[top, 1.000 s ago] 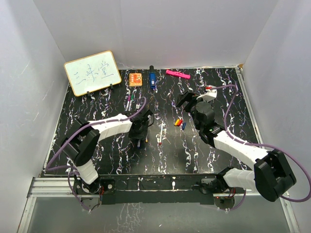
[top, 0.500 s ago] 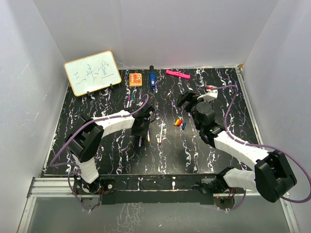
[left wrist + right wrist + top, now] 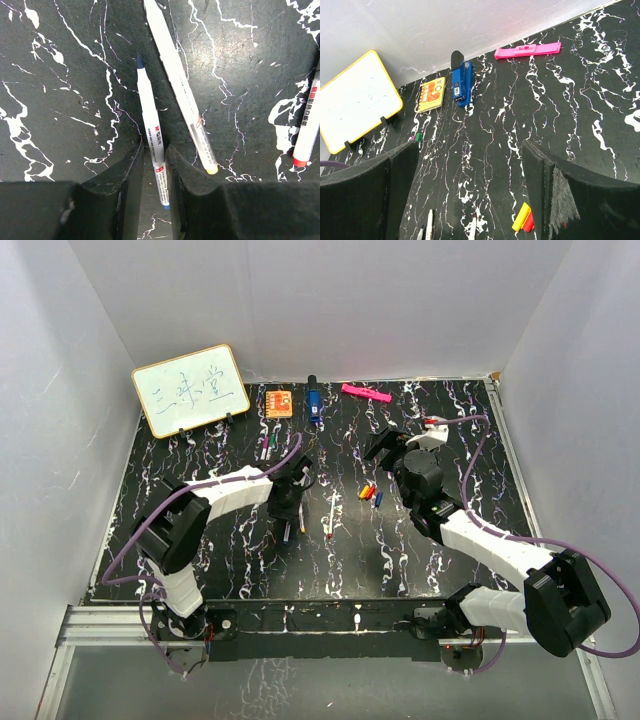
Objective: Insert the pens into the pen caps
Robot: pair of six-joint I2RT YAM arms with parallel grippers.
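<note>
White-barrelled pens (image 3: 172,65) lie uncapped mid-table; no pen is inserted yet. Left hand (image 3: 152,172) straddles a blue-tipped pen (image 3: 151,135), jaws close beside it, grip unconfirmed. Right hand (image 3: 470,185) hangs open and empty. Pen caps (image 3: 370,495) lie right of centre.

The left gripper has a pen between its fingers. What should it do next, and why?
Probably close. The left gripper is only slightly open with its fingers on either side of the blue-tipped pen, which lies flat on the table. Squeezing would grip the barrel for lifting toward the caps.
</note>
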